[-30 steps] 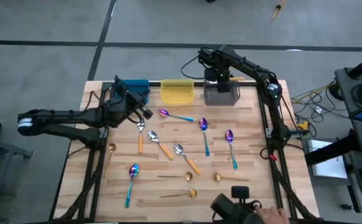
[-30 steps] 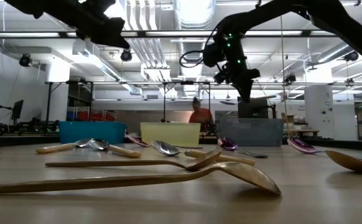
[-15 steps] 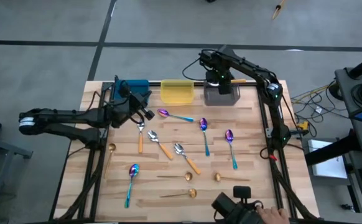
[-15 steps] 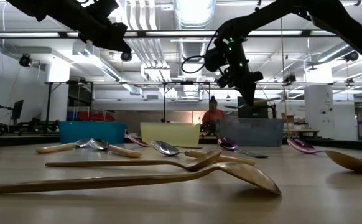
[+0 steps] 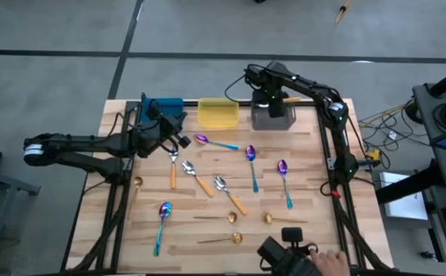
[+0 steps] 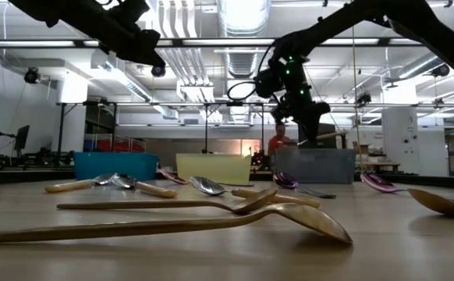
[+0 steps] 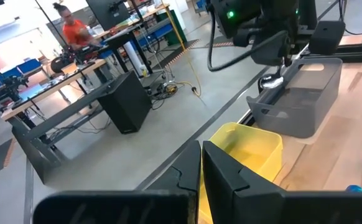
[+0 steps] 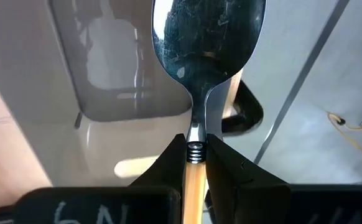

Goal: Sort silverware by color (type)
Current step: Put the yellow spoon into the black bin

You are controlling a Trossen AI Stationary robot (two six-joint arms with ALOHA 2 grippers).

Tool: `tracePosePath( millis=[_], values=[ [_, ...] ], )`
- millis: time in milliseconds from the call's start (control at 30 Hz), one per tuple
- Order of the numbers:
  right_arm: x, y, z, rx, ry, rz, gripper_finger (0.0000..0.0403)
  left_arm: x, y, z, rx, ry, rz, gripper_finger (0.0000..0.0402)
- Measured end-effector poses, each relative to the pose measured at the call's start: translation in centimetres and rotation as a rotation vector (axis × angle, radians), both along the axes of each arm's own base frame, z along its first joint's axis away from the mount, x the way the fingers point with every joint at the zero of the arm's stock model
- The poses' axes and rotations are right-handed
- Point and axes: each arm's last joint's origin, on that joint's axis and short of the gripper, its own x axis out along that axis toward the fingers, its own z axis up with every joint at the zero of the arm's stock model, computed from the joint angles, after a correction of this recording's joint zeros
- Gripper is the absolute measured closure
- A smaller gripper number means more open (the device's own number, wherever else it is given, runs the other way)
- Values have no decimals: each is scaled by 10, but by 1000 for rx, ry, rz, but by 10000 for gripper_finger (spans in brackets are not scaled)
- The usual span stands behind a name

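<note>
My right gripper (image 5: 273,102) hangs over the gray bin (image 5: 273,117) at the table's far edge, shut on a silver spoon with an orange handle (image 8: 206,37). Two more silver-and-orange spoons (image 5: 195,177) (image 5: 228,193) lie flat mid-table, and a third (image 5: 172,165) lies near my left gripper (image 5: 178,140). That gripper is shut and holds nothing, just right of the blue bin (image 5: 164,109). Purple-blue spoons with teal handles (image 5: 251,159) (image 5: 283,175) (image 5: 163,216) and gold spoons (image 5: 234,238) (image 5: 135,186) also lie flat on the wood. My right gripper pinches the spoon between its two fingers at the top of the orange handle (image 8: 194,163), just behind the silver neck. The fingers come from above, slanting down. The spoon is lifted clear, with its bowl (image 8: 207,34) sticking out past the fingertips above the gray bin.
The yellow bin (image 5: 218,112) stands between the blue and gray bins along the far edge. A dark camera mount (image 5: 286,247) sits at the near edge, with a person's hand (image 5: 332,264) beside it. Bare wood lies at the table's right and near left.
My right gripper has sunk toward the gray bin, still shut on the spoon, which has come down with it.
</note>
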Motion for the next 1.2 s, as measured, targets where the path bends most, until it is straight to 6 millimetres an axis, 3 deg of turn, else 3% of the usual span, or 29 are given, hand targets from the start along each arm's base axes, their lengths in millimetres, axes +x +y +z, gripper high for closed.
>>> tracePosePath(
  millis=[500,800,1200],
  values=[
    [0,0,-41,12,9,79,374,0,0,0,1,0,1,402],
    [0,0,-47,3,2,56,372,0,0,0,1,-3,1,402],
    [4,-3,-44,-36,-40,47,296,0,0,0,1,-1,0,402]
  ],
)
